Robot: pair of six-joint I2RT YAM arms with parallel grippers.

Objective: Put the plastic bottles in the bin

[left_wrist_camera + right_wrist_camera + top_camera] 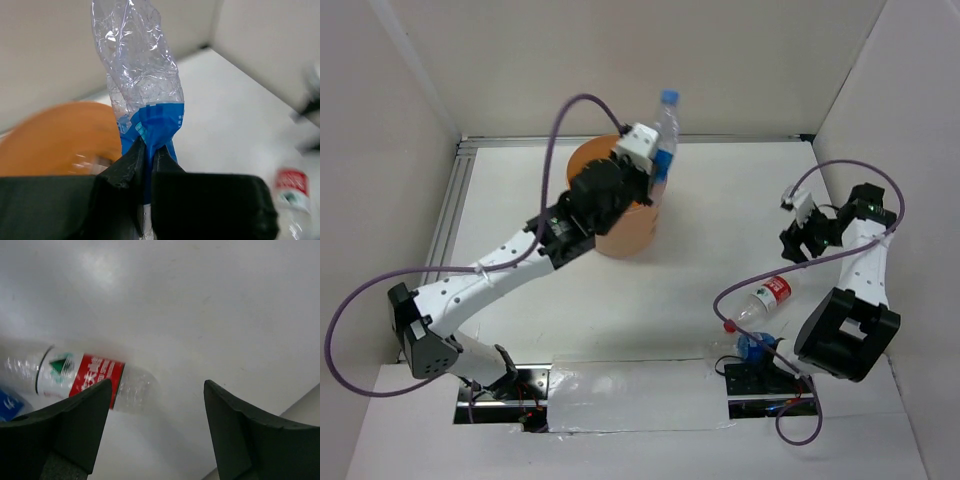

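Observation:
My left gripper [657,172] is shut on a crumpled clear bottle with a blue label and blue cap [666,125]. It holds the bottle upright over the far right rim of the round orange bin [630,232]. In the left wrist view the fingers [131,161] pinch the blue label of this bottle [142,75], with the bin [55,140] just to the left. A clear bottle with a red label and red cap [765,299] lies on the table. My right gripper [794,226] is open and empty above the table beyond it. In the right wrist view [156,390] the red-label bottle [85,376] lies to the left.
Another blue-labelled item [756,347] lies by the right arm's base, and its edge shows in the right wrist view [7,405]. The red-label bottle also shows in the left wrist view [293,196]. White walls enclose the table on three sides. Purple cables loop off both arms.

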